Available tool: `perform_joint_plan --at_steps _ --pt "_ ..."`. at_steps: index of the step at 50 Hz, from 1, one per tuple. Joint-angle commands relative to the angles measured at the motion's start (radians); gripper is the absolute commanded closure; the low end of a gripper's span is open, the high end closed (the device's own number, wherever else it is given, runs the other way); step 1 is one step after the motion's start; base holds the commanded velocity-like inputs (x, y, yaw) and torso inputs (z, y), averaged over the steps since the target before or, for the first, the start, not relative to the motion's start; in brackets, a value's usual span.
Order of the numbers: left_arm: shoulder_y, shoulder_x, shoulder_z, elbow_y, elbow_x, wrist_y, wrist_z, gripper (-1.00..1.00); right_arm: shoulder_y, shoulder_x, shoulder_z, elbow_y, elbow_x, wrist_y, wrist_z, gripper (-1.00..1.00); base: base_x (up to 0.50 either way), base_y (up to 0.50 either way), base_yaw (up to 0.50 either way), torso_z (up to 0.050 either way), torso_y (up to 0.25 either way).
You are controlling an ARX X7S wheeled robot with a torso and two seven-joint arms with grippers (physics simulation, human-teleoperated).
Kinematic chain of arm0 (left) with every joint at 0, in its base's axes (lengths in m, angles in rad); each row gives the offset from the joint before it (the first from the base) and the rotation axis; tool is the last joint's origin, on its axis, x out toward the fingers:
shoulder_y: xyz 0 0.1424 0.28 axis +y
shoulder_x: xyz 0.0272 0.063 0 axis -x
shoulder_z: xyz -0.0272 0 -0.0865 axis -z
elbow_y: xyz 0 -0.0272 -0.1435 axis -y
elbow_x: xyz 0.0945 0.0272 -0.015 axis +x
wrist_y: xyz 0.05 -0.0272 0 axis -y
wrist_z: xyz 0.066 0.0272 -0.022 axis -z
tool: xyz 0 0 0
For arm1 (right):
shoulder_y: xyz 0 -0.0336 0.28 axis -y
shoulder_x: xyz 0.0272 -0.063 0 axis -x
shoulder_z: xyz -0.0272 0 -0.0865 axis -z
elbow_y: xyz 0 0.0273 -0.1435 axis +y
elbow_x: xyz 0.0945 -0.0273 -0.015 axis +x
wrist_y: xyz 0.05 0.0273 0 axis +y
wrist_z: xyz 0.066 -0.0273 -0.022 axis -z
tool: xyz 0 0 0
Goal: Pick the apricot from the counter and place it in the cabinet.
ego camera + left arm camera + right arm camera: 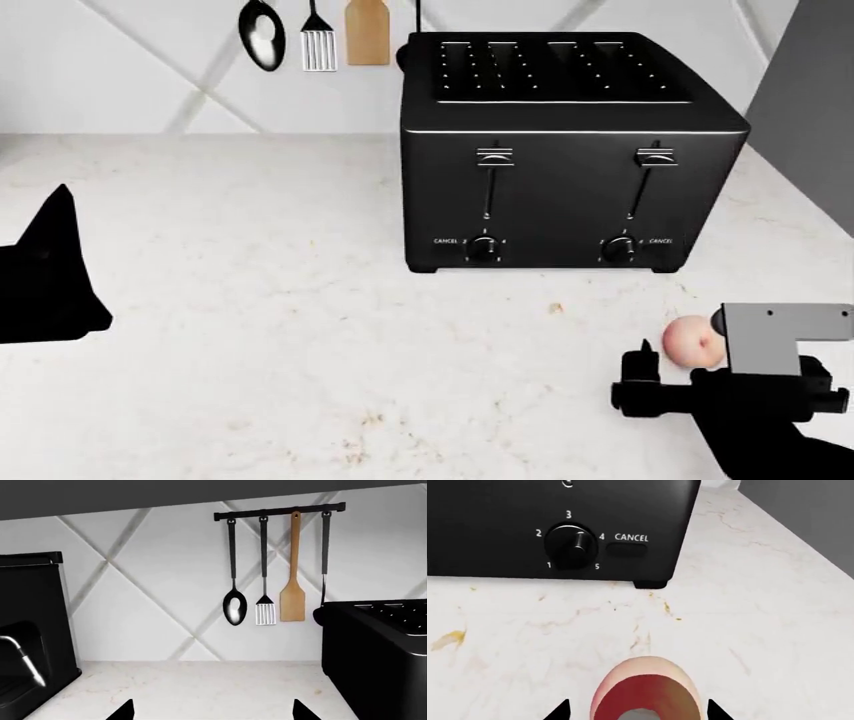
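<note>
We see the apricot (pixel 646 690), pale peach with a reddish flush, lying on the counter (pixel 294 330) at lower right, before the toaster (pixel 567 150). Our right claw (pixel 637 711) straddles it, seemingly released; the left claw (pixel 212 711) is spread.

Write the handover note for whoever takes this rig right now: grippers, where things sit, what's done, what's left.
Right gripper: open, fingertips either side of the apricot, not closed on it.
Left gripper: open, empty, facing the backsplash and utensil rail, away from the fruit.
Apricot: on the counter, in front of the black toaster, near its right front corner.
Done: right arm brought to the fruit.
Left: close on the apricot, lift, carry it to the cabinet and release. No open cabinet compartment shows in these views, so locate it first.
</note>
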Motion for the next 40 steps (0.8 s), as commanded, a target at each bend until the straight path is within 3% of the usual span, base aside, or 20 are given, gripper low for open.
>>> perform_joint_plan --at_steps 1,3,4,15,20,24,28,34,40 --pt "0.002 0.008 0.001 -0.002 0.014 -0.005 0.008 -1.0 0.005 -0.02 -0.039 0.08 -0.072 0.007 -0.037 -1.0 0.0 0.0 0.0 0.0 0.0" --pt "0.004 0.013 -0.002 -0.002 0.02 -0.009 0.015 -1.0 0.007 -0.02 -0.043 0.083 -0.079 0.004 -0.044 -1.0 0.0 0.0 0.0 0.0 0.0" --pt "0.006 0.015 -0.005 -0.003 0.024 -0.012 0.02 -1.0 0.006 -0.018 -0.042 0.08 -0.081 0.0 -0.048 1.0 0.0 0.0 0.0 0.0 0.0" --pt "0.016 0.019 -0.031 -0.006 0.032 -0.019 0.039 -1.0 -0.007 0.016 -0.005 0.018 -0.039 0.004 -0.021 1.0 0.0 0.0 0.0 0.0 0.0" --pt "0.006 0.01 -0.02 -0.007 0.023 -0.01 0.03 -1.0 0.061 0.095 0.052 -0.116 0.094 0.066 0.072 1.0 0.0 0.0 0.0 0.0 0.0" --pt "-0.02 -0.004 0.01 -0.009 0.012 0.008 0.017 -1.0 0.319 0.194 0.053 -0.268 0.39 0.166 0.231 1.0 0.0 0.0 0.0 0.0 0.0" --pt "-0.051 -0.015 0.049 -0.009 0.003 0.027 0.002 -1.0 0.755 0.238 -0.078 -0.338 0.774 0.208 0.457 1.0 0.0 0.0 0.0 0.0 0.0" --pt "-0.089 -0.029 0.102 -0.009 -0.011 0.053 -0.022 -1.0 1.261 0.144 -0.267 -0.295 1.062 0.224 0.652 1.0 0.0 0.0 0.0 0.0 0.0" --pt "-0.118 -0.044 0.133 -0.012 -0.024 0.069 -0.037 -1.0 1.632 0.057 -0.424 -0.166 1.173 0.257 0.703 1.0 0.0 0.0 0.0 0.0 0.0"
